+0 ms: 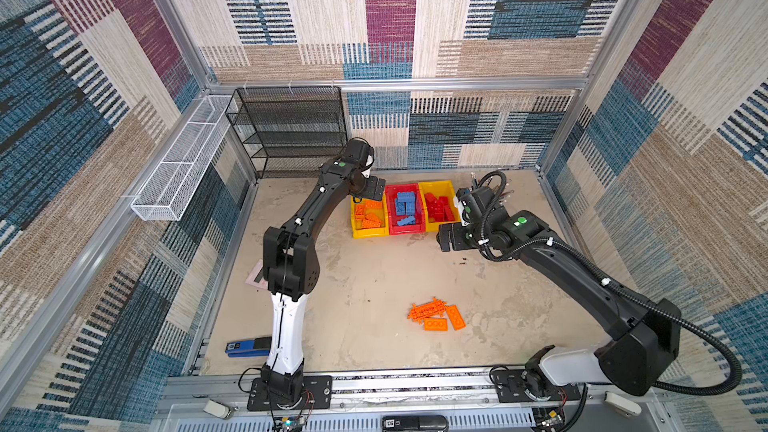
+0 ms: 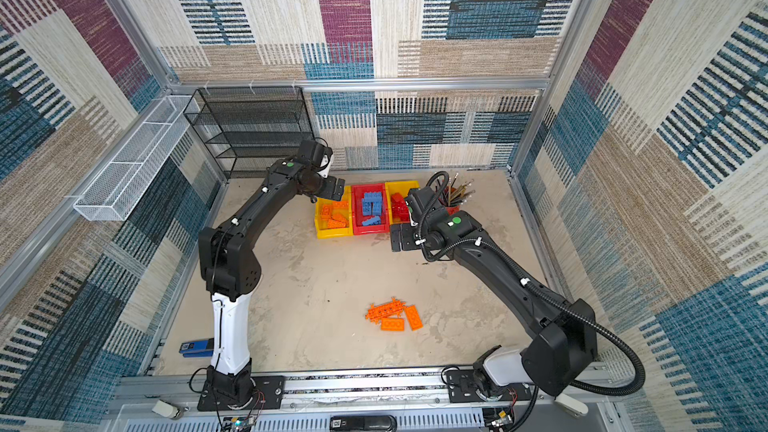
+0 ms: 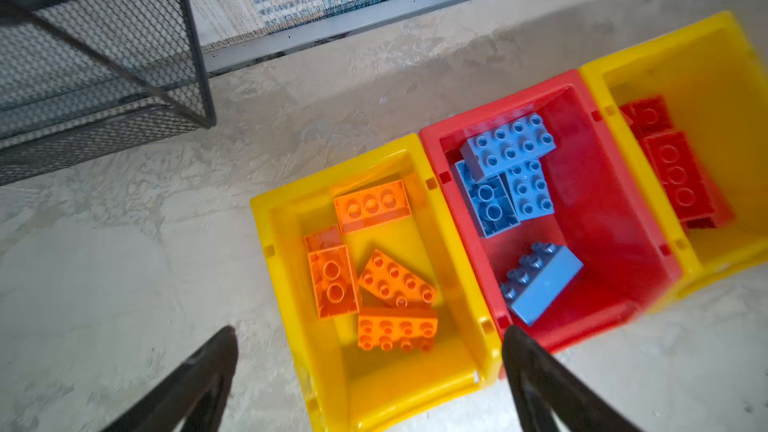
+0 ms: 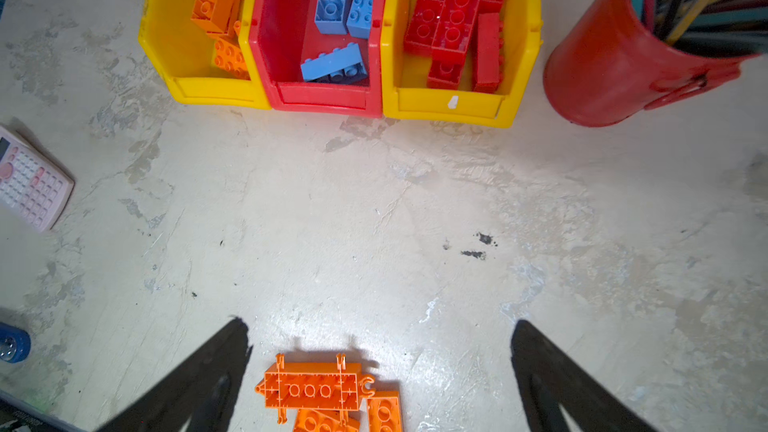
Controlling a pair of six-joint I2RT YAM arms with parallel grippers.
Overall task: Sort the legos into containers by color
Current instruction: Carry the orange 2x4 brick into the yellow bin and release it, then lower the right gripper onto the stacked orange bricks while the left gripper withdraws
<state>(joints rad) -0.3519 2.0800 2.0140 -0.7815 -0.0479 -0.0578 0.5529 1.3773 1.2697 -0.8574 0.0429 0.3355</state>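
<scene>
Left gripper (image 3: pixel 370 330) and right gripper (image 4: pixel 378 322) gape empty; the toothed plate (image 4: pixel 311 390) touches two bricks (image 4: pixel 384 411), so a pinch could drag them askew.

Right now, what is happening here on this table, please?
Sorting by colour is under way. The left gripper is open and empty above the yellow bin of orange bricks. The red bin holds blue bricks, and the other yellow bin holds red bricks. The right gripper is open and empty too. Three orange pieces lie unsorted on the table.
</scene>
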